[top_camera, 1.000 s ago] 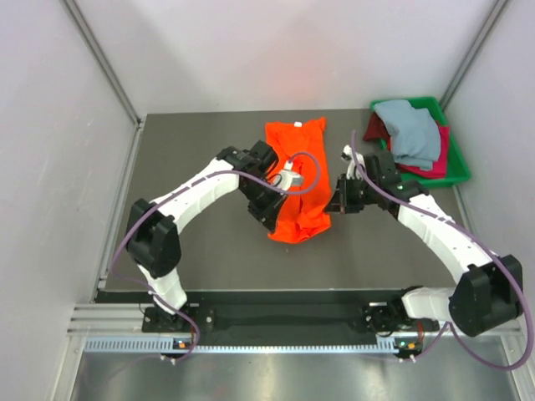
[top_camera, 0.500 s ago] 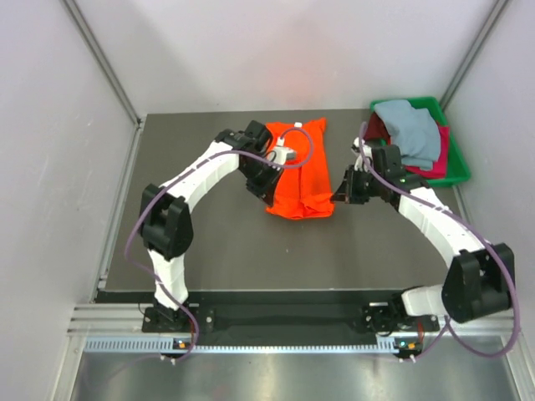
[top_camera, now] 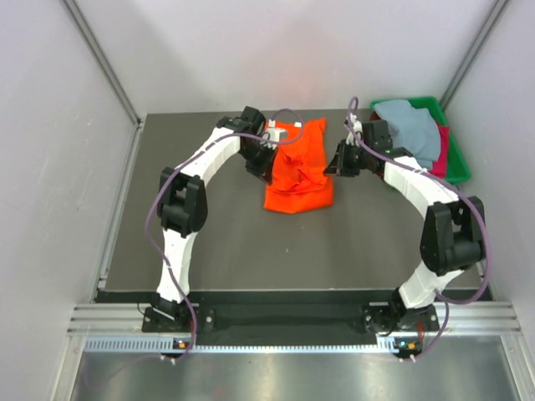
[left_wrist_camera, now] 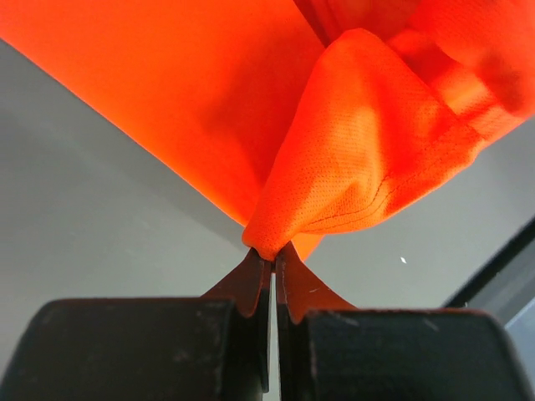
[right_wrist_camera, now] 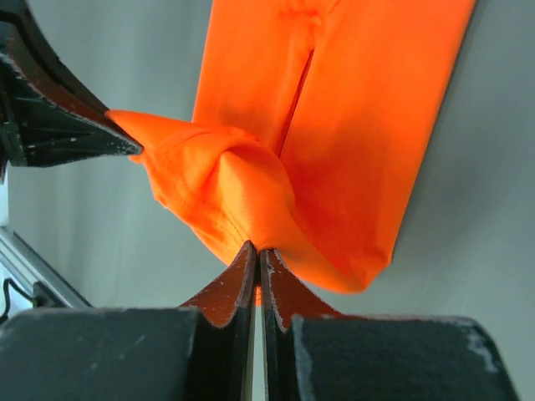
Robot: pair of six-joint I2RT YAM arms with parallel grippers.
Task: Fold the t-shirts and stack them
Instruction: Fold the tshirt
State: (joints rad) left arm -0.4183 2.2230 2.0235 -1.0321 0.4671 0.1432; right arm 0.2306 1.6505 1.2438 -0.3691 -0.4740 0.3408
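The bright orange t-shirt (top_camera: 299, 171) lies at the back middle of the table, its near part bunched and lifted over the rest. My left gripper (top_camera: 266, 161) is at its left edge, shut on a pinch of orange cloth (left_wrist_camera: 359, 159), with the tips at the fold (left_wrist_camera: 273, 251). My right gripper (top_camera: 334, 163) is at its right edge, shut on another pinch of the orange shirt (right_wrist_camera: 351, 125), with the tips meeting at the fold (right_wrist_camera: 257, 248). The pale grey-blue shirt (top_camera: 414, 129) lies on crimson shirts (top_camera: 439, 157) in the tray.
The green plastic tray (top_camera: 456, 171) stands at the back right corner, close to my right arm. The left gripper's black fingers (right_wrist_camera: 58, 125) show at the left of the right wrist view. Grey walls enclose the table on three sides.
Both grippers have moved toward the far edge of the table, carrying the orange shirt's near end up and over the rest. The shirt now looks shorter.
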